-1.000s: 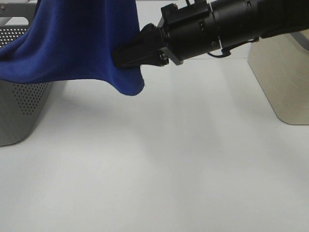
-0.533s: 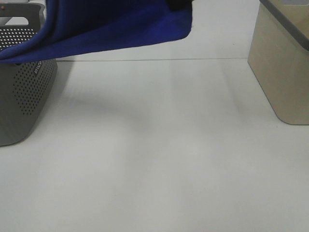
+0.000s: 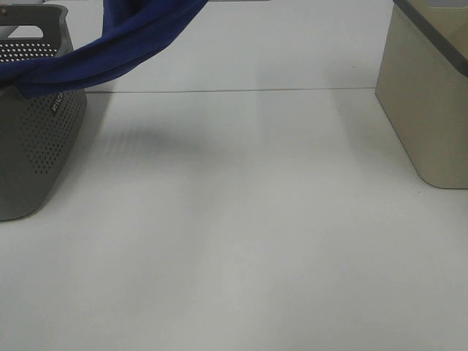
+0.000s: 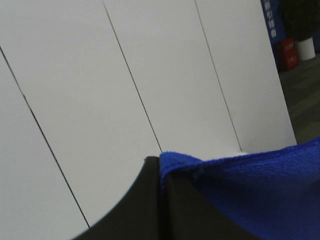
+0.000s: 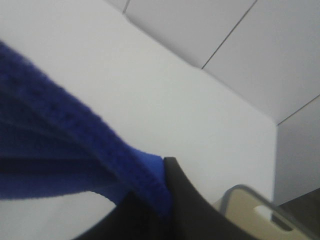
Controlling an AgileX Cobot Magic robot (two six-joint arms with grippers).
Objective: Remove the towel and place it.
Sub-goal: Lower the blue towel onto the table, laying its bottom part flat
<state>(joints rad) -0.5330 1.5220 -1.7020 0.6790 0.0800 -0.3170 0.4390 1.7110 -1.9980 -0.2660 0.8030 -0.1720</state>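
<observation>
The deep blue towel (image 3: pixel 124 44) hangs from above the top edge of the exterior high view and slants down to the left, where its lower end lies over the rim of the grey perforated basket (image 3: pixel 36 146). Neither arm shows in that view. In the left wrist view my left gripper (image 4: pixel 161 175) is shut, with an edge of the towel (image 4: pixel 250 190) pinched between its black fingers. My right gripper (image 5: pixel 161 192) is likewise shut on a bunched fold of the towel (image 5: pixel 50 150).
A beige bin (image 3: pixel 431 110) stands at the right edge of the white table (image 3: pixel 256 234), and its rim (image 5: pixel 245 210) shows in the right wrist view. White wall panels fill the background of both wrist views.
The right arm has risen out of the exterior high view, taking the towel up with it. The cloth has drawn from a broad sheet into a narrow band running to the basket.
</observation>
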